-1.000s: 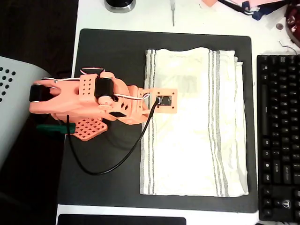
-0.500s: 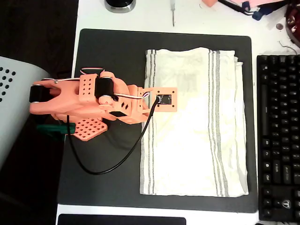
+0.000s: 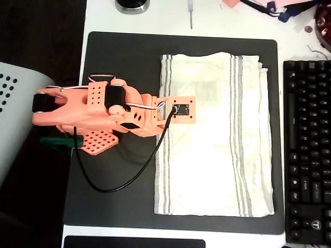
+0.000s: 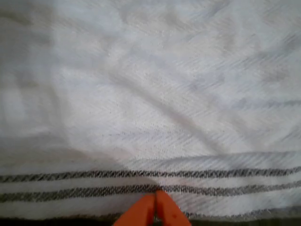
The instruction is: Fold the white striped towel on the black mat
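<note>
A: Where's the towel [image 3: 214, 134]?
B: Flat on the right half of the mat [image 3: 119, 57]. Thin, limp, probably light.
A: And the claw [image 4: 155, 209]?
B: Tips pressed together at the left striped edge; pinch there.

I saw a white table [image 3: 101, 15] carrying the scene in the overhead view. The black mat [image 3: 124, 57] lay flat on it and took up most of the top, its left side close to the table's left edge. A black keyboard [image 3: 307, 150] sat on the table just beside the mat's right edge. Beyond the mat's far edge I could make out a round dark-and-metal object [image 3: 132, 5] and a thin metal tool [image 3: 191, 13]. Another flat black item [image 3: 134, 242] lay at the bottom edge.
</note>
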{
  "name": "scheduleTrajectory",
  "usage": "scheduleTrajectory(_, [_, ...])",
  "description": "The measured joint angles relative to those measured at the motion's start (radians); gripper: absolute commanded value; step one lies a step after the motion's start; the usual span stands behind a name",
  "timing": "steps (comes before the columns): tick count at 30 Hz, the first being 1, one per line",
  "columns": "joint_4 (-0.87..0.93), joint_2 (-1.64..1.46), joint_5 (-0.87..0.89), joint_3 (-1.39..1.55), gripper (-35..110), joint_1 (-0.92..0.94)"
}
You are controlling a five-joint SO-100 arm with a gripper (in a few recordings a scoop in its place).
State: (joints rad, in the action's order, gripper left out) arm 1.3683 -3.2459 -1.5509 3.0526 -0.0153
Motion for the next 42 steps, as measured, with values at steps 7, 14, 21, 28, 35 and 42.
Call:
scheduleTrajectory(7, [0.002,0.216,0.015,-0.209,0,-0.089])
scheduleTrajectory(14, [0.054,0.615,0.129,-0.512,1,-0.261])
scheduleTrajectory(21, [0.078,1.019,0.244,-0.799,0,-0.485])
scheduleTrajectory(28, [0.067,1.405,0.35,-1.057,0,-0.621])
scheduleTrajectory(35, [0.054,1.744,0.472,-1.402,0,-0.675])
scheduleTrajectory(42, [0.043,1.983,0.483,-1.681,0,-0.69])
